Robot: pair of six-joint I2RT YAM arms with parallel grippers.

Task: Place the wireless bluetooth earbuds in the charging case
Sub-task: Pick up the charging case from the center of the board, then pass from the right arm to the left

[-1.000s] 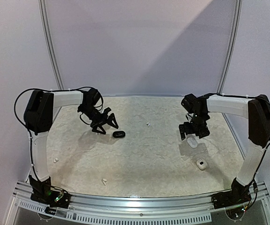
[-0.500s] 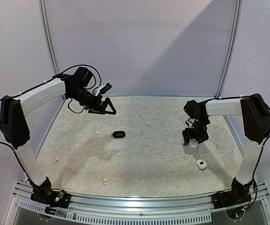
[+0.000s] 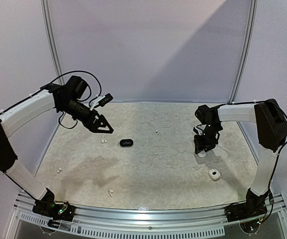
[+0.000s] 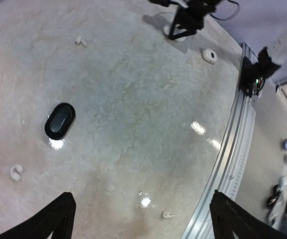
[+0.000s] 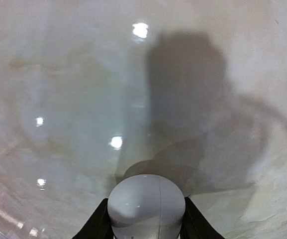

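Over 2 tiny white earbuds (image 4: 17, 172) the left gripper (image 4: 141, 209) gapes wide; the right gripper (image 5: 144, 224) seemingly pinches a white case (image 5: 145, 199).

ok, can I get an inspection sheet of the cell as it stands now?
Surface: pale mottled tabletop, glare spots, no spills seen.
Job's things: black case looks shut, centre-left. Far white case sits between the right fingers. Near white case lies apart, closer to the arm bases. Four white earbuds lie loose. No black buds seen.
Clutter: nothing seen.
Grippers: left gripper open, above the table, holding nothing. Right gripper down on the far white case, fingers against both sides.
Cables: black cable loops over the left wrist.
Surroundings: plain walls, curved frame rails, aluminium rail at the near edge.
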